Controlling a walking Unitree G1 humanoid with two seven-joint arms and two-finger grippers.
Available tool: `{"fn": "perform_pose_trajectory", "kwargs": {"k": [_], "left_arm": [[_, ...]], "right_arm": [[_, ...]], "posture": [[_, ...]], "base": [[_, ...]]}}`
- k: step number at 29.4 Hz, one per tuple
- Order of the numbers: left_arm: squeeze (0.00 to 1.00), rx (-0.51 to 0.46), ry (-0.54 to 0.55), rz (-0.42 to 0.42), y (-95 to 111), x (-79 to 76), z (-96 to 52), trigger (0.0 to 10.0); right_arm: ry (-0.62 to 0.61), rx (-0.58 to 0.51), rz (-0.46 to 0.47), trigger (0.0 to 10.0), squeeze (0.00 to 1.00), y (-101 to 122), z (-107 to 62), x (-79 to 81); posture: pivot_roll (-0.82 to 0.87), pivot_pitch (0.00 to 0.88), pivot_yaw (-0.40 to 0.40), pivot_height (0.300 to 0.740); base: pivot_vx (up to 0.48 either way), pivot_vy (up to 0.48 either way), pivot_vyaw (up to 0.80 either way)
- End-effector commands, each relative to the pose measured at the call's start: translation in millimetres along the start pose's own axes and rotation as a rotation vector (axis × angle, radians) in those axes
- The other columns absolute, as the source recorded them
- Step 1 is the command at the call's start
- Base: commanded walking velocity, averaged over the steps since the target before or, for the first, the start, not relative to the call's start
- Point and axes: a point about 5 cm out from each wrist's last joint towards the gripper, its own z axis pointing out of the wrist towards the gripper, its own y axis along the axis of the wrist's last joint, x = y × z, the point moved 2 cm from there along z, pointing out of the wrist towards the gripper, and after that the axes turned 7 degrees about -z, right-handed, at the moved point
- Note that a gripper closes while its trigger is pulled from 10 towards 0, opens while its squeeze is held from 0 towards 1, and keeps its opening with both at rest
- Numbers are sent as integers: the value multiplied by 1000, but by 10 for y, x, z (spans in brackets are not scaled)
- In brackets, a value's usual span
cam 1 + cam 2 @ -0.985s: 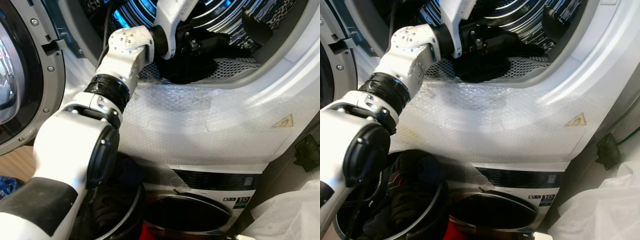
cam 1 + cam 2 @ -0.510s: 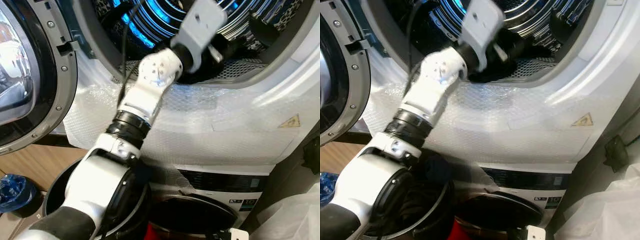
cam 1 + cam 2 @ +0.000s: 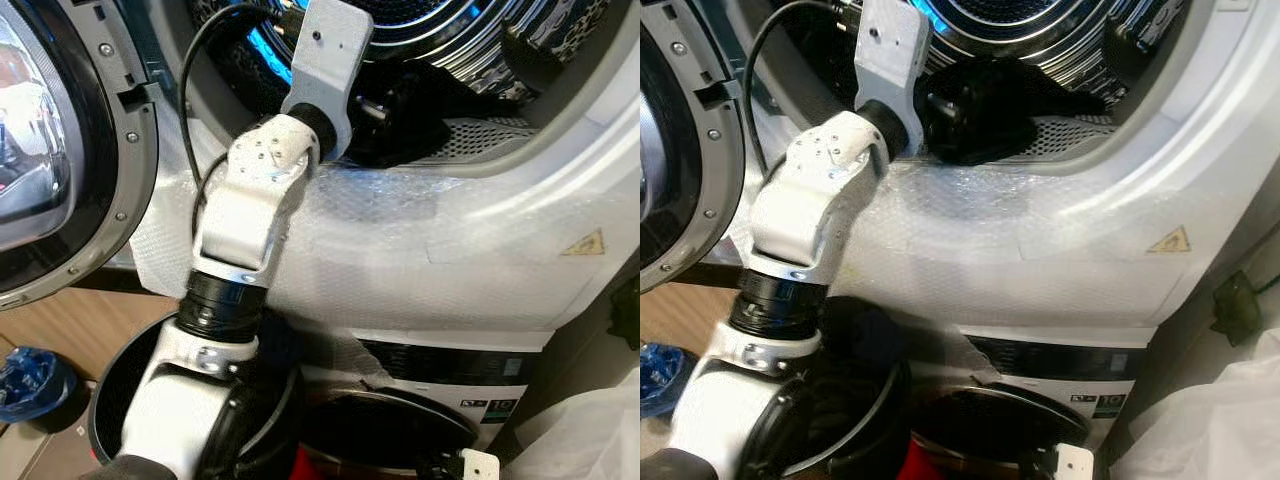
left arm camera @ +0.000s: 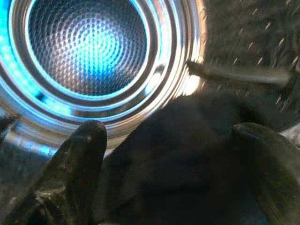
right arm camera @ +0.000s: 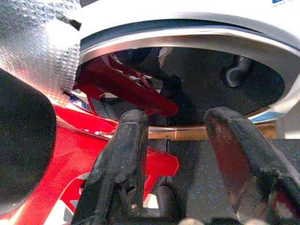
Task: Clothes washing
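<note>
Left hand (image 4: 168,154): fingers spread around black crumpled garment (image 3: 420,105), feeding it into drum.
Steel perforated drum (image 4: 89,47): 12 o'clock of garment.
Right hand (image 5: 178,154): fingers spread, idle.

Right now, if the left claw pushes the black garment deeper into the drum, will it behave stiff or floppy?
Probably floppy: the black garment lies crumpled in soft folds over the drum's lip. It likely bunches rather than slides as one piece. It looks light, so the left claw, fingers apart around it, may need several shoves.
</note>
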Motion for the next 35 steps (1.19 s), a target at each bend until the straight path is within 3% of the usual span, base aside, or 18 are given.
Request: {"fn": "perform_pose_trajectory", "kwargs": {"k": [1,3,9,17,21,25,29,35], "left_arm": [[0,44,5,15,-46,82,-82,10000],[0,76,8,7,-100,122,-98,10000],[0,211,-5,112,-280,334,-187,10000],[0,295,-110,144,-485,346,-211,10000],[0,227,-199,130,-459,312,-102,10000],[0,188,-205,113,-441,311,-49,10000],[0,55,-208,26,-344,332,119,10000],[0,-12,-243,-21,-307,292,228,10000]], "right_arm": [[5,23,7,10000,0,-39,3,39],[5,24,7,10000,0,-41,4,41],[2,28,12,10000,0,-53,-4,26],[-10,31,19,10000,0,-96,-36,0],[-18,33,23,10000,0,-140,-70,-24],[-22,34,22,10000,0,-155,-85,-40],[-39,31,17,10000,0,-205,-147,-118],[-49,30,14,10000,0,-241,-190,-160]], "posture": [[-20,0,148,740],[-16,0,148,740],[-31,0,159,740],[-62,0,166,740],[-77,0,163,740],[-91,0,163,740],[-128,0,154,740],[-161,0,153,740]], "base": [[0,0,0],[0,0,0],[0,0,0],[0,0,0],[0,0,0],[0,0,0],[0,0,0],[0,0,0]]}}
